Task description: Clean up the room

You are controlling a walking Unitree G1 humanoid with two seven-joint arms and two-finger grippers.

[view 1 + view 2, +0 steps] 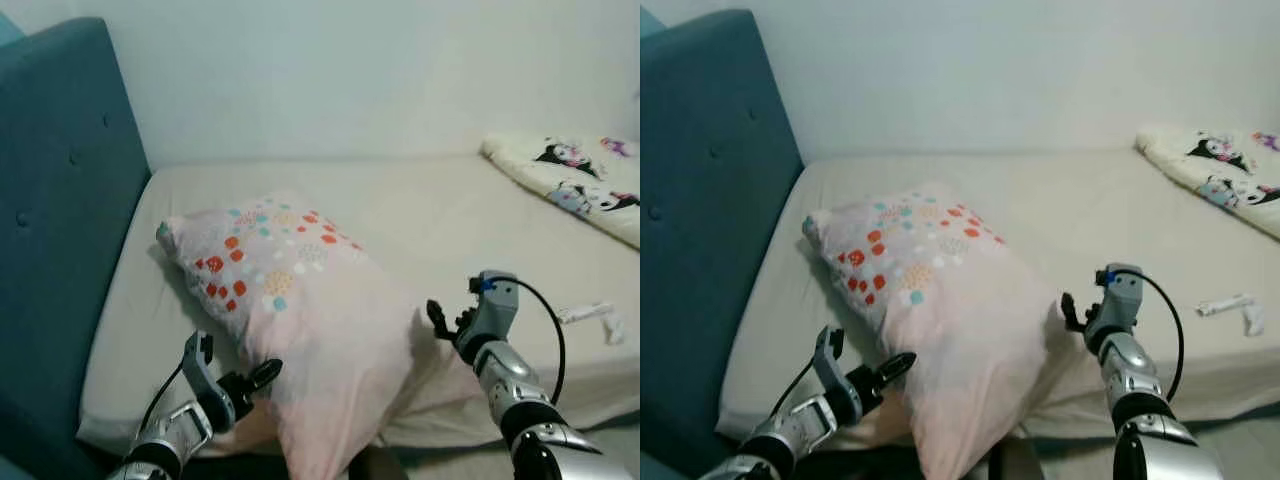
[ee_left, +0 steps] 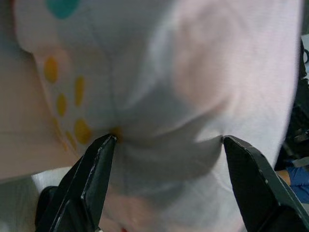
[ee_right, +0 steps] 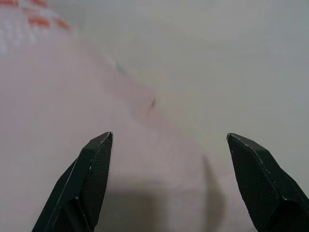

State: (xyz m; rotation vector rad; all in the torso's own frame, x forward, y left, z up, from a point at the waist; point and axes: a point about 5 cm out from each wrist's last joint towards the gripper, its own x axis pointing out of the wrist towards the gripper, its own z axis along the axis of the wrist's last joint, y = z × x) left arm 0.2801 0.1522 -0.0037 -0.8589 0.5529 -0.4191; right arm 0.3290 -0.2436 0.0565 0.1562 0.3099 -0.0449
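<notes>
A pale pink pillow with red, teal and yellow dots lies slanted on the beige mattress, its lower end hanging over the front edge. My left gripper is at the pillow's lower left side. It is open, and in the left wrist view both spread fingers touch bunched pillow fabric. My right gripper is at the pillow's right edge, open. Its wrist view looks between the fingertips over the pillow and onto the sheet.
A tall teal padded headboard closes off the left side. A white wall runs behind the bed. A folded cartoon-print blanket lies at the far right, with a small white object near the front right edge.
</notes>
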